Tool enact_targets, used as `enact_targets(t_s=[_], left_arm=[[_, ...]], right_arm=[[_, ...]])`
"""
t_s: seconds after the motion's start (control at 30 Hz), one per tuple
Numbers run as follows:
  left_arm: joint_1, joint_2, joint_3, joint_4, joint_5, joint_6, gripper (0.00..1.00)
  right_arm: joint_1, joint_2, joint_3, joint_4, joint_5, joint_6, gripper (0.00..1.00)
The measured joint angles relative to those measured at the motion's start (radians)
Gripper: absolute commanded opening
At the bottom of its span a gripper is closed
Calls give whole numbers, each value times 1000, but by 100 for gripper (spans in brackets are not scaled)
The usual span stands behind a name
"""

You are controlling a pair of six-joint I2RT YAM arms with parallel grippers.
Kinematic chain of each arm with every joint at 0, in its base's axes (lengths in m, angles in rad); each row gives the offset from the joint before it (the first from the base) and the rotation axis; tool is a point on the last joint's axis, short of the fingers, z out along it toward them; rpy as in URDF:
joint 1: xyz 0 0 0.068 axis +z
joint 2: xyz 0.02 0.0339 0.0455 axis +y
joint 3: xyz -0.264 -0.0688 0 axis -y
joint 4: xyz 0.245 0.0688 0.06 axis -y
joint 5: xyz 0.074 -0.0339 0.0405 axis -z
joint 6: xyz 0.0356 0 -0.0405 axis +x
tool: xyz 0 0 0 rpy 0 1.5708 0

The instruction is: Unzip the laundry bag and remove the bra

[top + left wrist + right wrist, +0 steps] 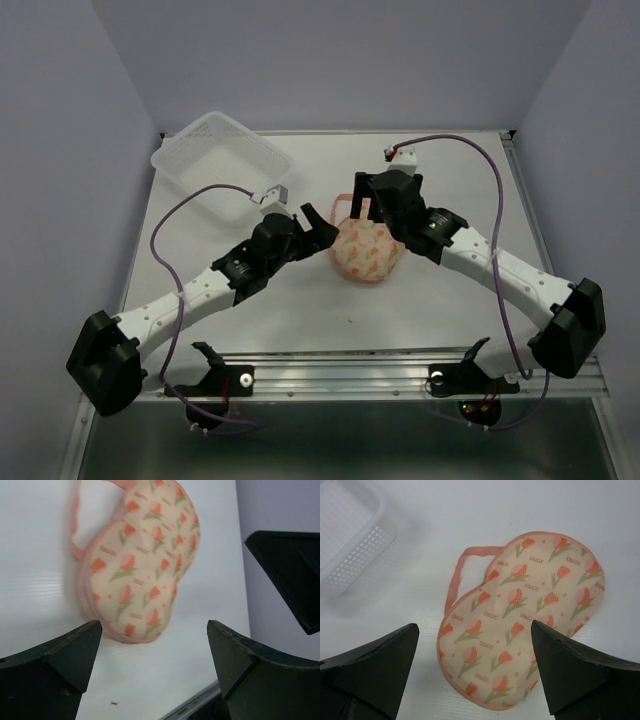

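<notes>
Spread wide, pinching nothing: left tool (152, 628) and right tool (474, 627). Lying closed on the desk (470, 520), between both tools, just ahead of each: laundry bag (520, 615).

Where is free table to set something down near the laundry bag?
Bare: strip between the laundry bag and the near rail; far-right table corner. Crowded: left gripper and right gripper hem the bag's left and far sides; tray fills far-left corner.

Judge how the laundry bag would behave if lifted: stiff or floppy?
Probably semi-soft: the laundry bag holds a domed shape, yet its mesh looks thin, so it may dent. Likely light; a push should slide it on the smooth table. Its loop looks floppy.
</notes>
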Motion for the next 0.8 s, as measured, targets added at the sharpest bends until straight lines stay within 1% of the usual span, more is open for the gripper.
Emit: enact_targets(t_s=[0.13, 0.27, 0.3, 0.43, 0.47, 0.57, 0.63, 0.67, 0.73, 0.8], left_arm=[[166, -114, -40, -122, 14, 84, 99], [330, -166, 12, -277, 15, 224, 99], [360, -168, 31, -299, 19, 249, 99], [496, -192, 70, -334, 63, 381, 99], [524, -197, 70, -338, 74, 404, 99], [607, -205, 59, -340, 123, 455, 99], [638, -208, 47, -339, 153, 473, 99], [663, -211, 34, -340, 182, 483, 99], [677, -216, 23, -343, 198, 490, 99], [690, -226, 15, -342, 219, 499, 99]], right_arm=[[0, 127, 83, -8, -16, -3, 100], [0, 305, 161, -6, -24, -1, 97], [0, 373, 185, -6, -26, 2, 97], [0, 538, 248, -18, -19, 13, 93], [0, 596, 277, -22, -15, 19, 92], [0, 698, 340, -24, -15, 23, 91], [0, 739, 363, -23, -23, 21, 91], [0, 756, 367, -18, -32, 19, 90], [0, 771, 367, -21, -50, 18, 89], [2, 760, 308, 16, -75, 11, 89]])
